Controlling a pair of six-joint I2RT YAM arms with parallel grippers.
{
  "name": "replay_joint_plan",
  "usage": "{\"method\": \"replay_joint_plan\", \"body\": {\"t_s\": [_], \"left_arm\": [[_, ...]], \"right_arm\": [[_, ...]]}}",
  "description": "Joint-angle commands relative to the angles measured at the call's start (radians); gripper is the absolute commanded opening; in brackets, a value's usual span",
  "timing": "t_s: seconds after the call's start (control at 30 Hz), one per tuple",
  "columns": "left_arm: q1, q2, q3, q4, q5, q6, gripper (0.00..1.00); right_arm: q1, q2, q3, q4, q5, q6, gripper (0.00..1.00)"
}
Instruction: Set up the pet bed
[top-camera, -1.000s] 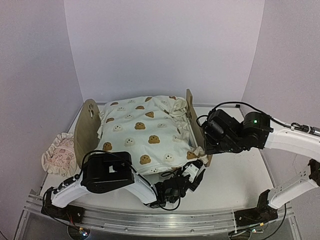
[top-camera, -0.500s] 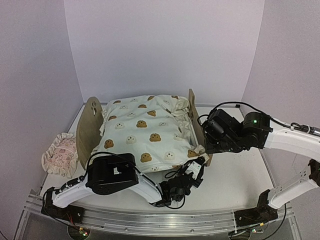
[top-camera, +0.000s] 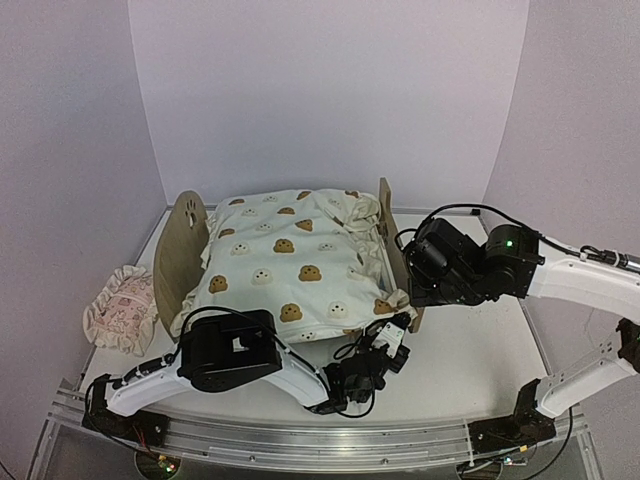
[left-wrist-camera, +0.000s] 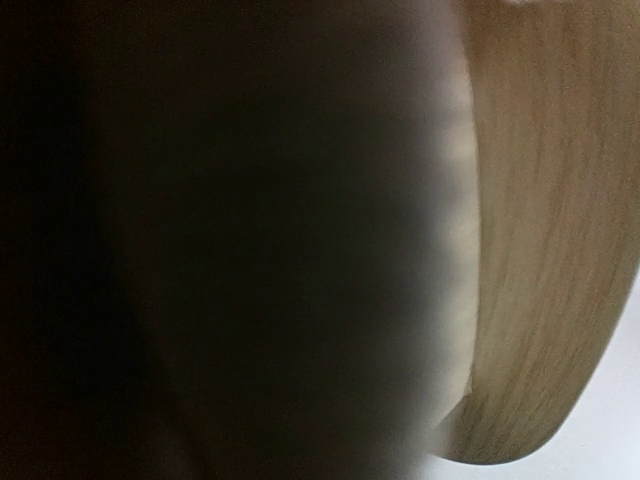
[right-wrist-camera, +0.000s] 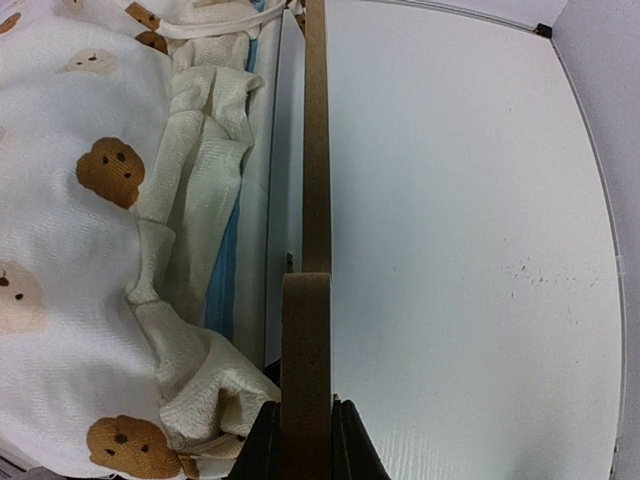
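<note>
Wrist view shows right fingers (right-wrist-camera: 352, 450) clamping pet bed (right-wrist-camera: 316, 150) edge, hidden overhead; left fingers (top-camera: 385, 350) clenched.

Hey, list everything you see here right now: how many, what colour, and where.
light plywood pet bed: one, tan, mid-table, rounded headboard left
blue-and-white mattress: one, inside the frame, mostly covered
cream bear-print quilt: one, cream with brown bears, spread over the bed
pinkish ruffled pillow: one, pink, left of the headboard
white table: one, under everything
left gripper: one, black, shut, by the bed's near footboard corner
right gripper: one, black, clamped on the footboard
</note>
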Motion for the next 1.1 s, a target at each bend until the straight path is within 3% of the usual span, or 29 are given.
{"method": "replay_joint_plan", "body": {"t_s": [0.0, 0.43, 0.63, 1.07], "left_arm": [[0.114, 0.002, -0.02, -0.007, -0.004, -0.027, 0.0], [0.113, -0.318, -0.31, -0.258, 0.319, -0.193, 0.0], [0.112, -0.402, -0.288, -0.499, 0.517, -0.25, 0.0], [0.116, -0.525, -0.21, -0.821, 0.752, -0.378, 0.0]], "right_arm": [[0.031, -0.067, 0.044, 0.132, -0.062, 0.051, 0.0], [0.028, -0.045, -0.015, 0.155, 0.002, 0.042, 0.0], [0.029, -0.032, -0.05, 0.168, 0.026, 0.046, 0.0], [0.024, 0.004, -0.171, 0.297, 0.054, 0.007, 0.0]]}}
